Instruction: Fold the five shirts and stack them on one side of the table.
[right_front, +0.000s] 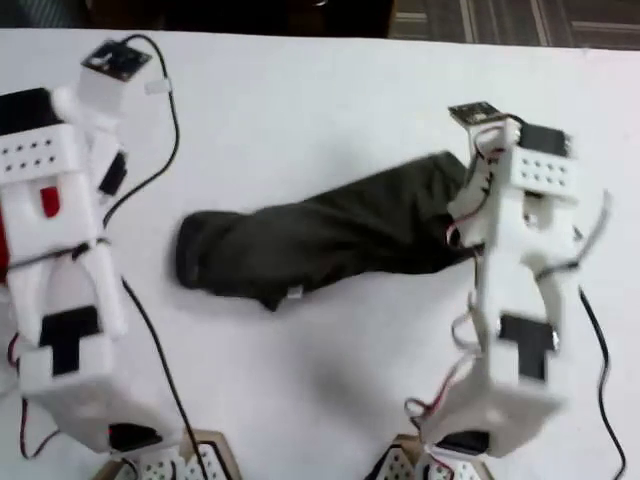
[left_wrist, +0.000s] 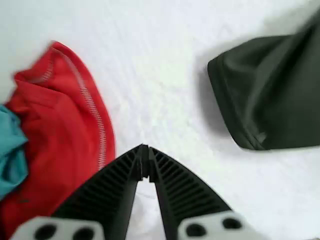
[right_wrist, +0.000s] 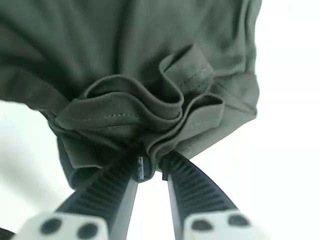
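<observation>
My gripper (right_wrist: 150, 162) pinches a bunched edge of the dark green shirt (right_wrist: 140, 65), with several stitched folds gathered together right at my ribbed black fingertips (right_wrist: 117, 180). The rest of the cloth spreads out beyond my fingers in soft creases. The white table (right_wrist: 292, 125) shows past the shirt on both sides of my hand.

Dark green shirt (right_front: 330, 235): bunched into a long, creased roll across the middle of the white table (right_front: 300, 90), its right-hand end gathered into folds and pinched between the fingers of the right gripper (right_wrist: 150, 160). Red shirt (left_wrist: 55, 135): crumpled on the table, well apart from the green one. Teal shirt (left_wrist: 12, 150): rumpled, touching the red shirt.
</observation>
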